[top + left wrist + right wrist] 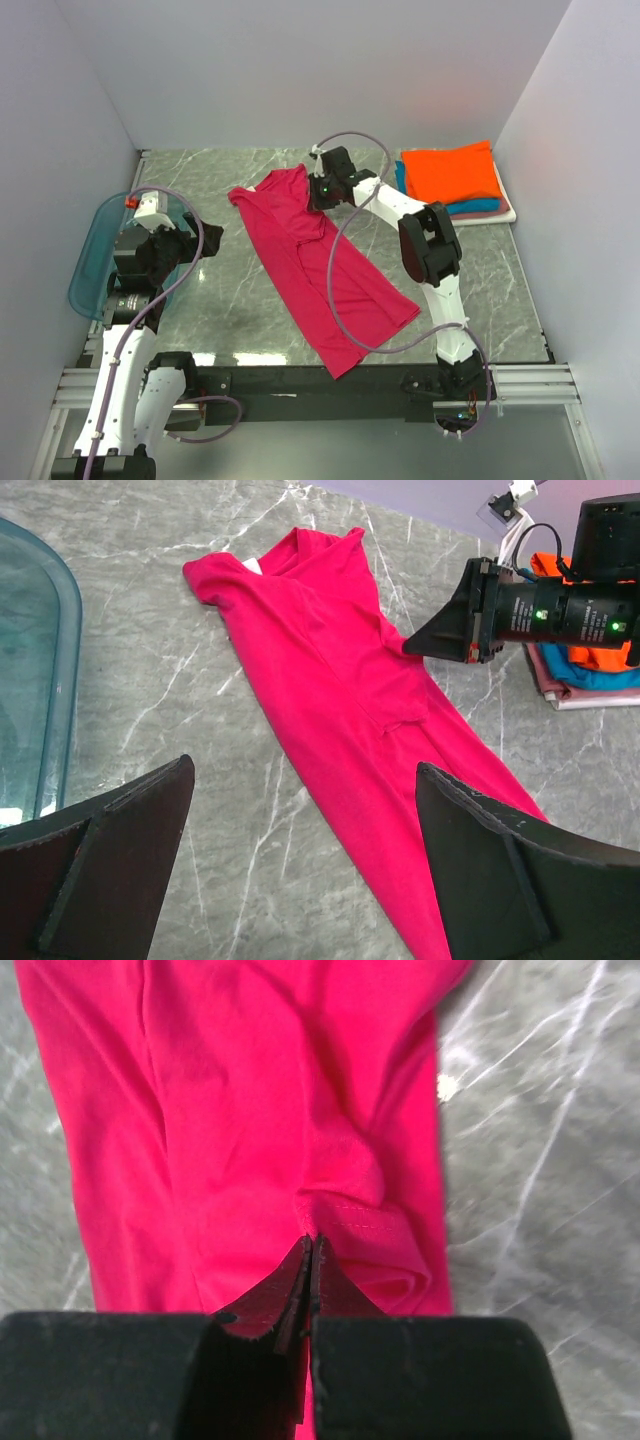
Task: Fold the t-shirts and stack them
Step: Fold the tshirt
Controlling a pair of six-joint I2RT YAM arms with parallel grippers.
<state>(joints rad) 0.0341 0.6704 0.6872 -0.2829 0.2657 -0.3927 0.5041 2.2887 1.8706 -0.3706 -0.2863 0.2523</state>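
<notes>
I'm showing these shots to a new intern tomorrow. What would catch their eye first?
The red shirt strikes first, stretched slantwise across the middle of the grey marble table. The right tool is shut on its cloth at a sleeve hem. Next comes the stack of folded shirts, bright orange on top, at the table's far right corner.

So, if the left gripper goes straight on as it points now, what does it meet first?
Probably the red shirt, near its middle, flat on the table. The left gripper is open and nothing stands between. Depth is unclear: it may touch bare table just before the cloth.
</notes>
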